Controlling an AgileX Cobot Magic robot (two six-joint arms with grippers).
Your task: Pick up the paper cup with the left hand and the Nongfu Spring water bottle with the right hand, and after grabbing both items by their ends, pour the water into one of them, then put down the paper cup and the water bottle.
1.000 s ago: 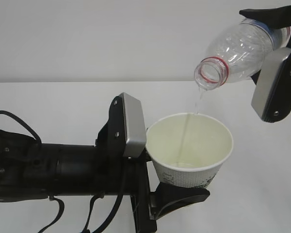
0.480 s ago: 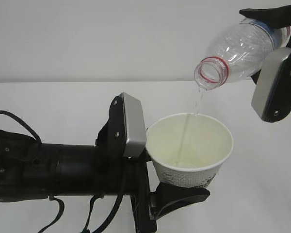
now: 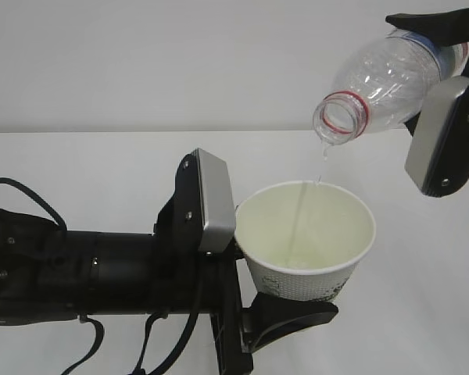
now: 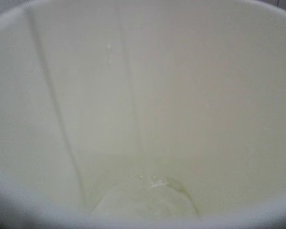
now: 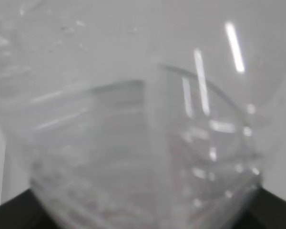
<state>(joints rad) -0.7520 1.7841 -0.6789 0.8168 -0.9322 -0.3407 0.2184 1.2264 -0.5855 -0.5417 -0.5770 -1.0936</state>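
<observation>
The white paper cup (image 3: pixel 306 234) is held upright near its base by my left gripper (image 3: pixel 293 301), which is shut on it; one black finger (image 3: pixel 291 316) shows under it. Above and to the right, the clear Nongfu Spring water bottle (image 3: pixel 379 78) is tipped mouth-down toward the cup, with my right gripper (image 3: pixel 445 62) shut on its far end. A few drops of water (image 3: pixel 324 153) fall from the red-ringed mouth. The left wrist view looks into the paper cup (image 4: pixel 195 95), with a little water (image 4: pixel 148 202) at the bottom. The blurred bottle (image 5: pixel 133 133) fills the right wrist view.
A white table (image 3: pixel 78 164) stretches behind the arms to a pale wall. The left arm's black body and cables (image 3: pixel 70 269) fill the lower left. Grey plates sit on the left (image 3: pixel 211 203) and right (image 3: pixel 444 137) grippers.
The thin stream from the bottle's mouth has broken into a few drops. Neither arm, the cup nor the bottle has moved.
</observation>
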